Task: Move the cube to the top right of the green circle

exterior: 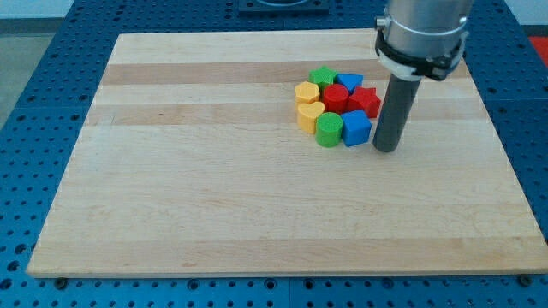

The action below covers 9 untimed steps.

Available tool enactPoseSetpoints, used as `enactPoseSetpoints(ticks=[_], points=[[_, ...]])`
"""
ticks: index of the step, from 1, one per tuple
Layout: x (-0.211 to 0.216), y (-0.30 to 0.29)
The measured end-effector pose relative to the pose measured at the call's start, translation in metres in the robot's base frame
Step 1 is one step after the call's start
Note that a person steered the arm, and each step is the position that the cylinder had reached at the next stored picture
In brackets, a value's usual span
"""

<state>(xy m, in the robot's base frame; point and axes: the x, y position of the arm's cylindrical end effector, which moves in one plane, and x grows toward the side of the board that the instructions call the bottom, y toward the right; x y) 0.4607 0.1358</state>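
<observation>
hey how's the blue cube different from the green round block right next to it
The blue cube has flat faces and square corners; the green round block is a cylinder with a curved side. The blue cube sits on the view's right of the green round block, nearer my tip, which stands just to the cube's right. The colours differ, blue against green. Both stand upright, look similar in size, and sit side by side at the cluster's bottom edge on the wooden board.

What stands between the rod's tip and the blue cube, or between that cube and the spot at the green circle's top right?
Nothing separates my tip from the blue cube. The red cylinder sits at the green circle's top right, blocking that spot.
</observation>
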Motion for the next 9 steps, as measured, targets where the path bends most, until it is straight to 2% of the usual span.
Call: enactPoseSetpoints(ticks=[2,9], points=[[0.005,-0.024],[-0.016,-0.039]])
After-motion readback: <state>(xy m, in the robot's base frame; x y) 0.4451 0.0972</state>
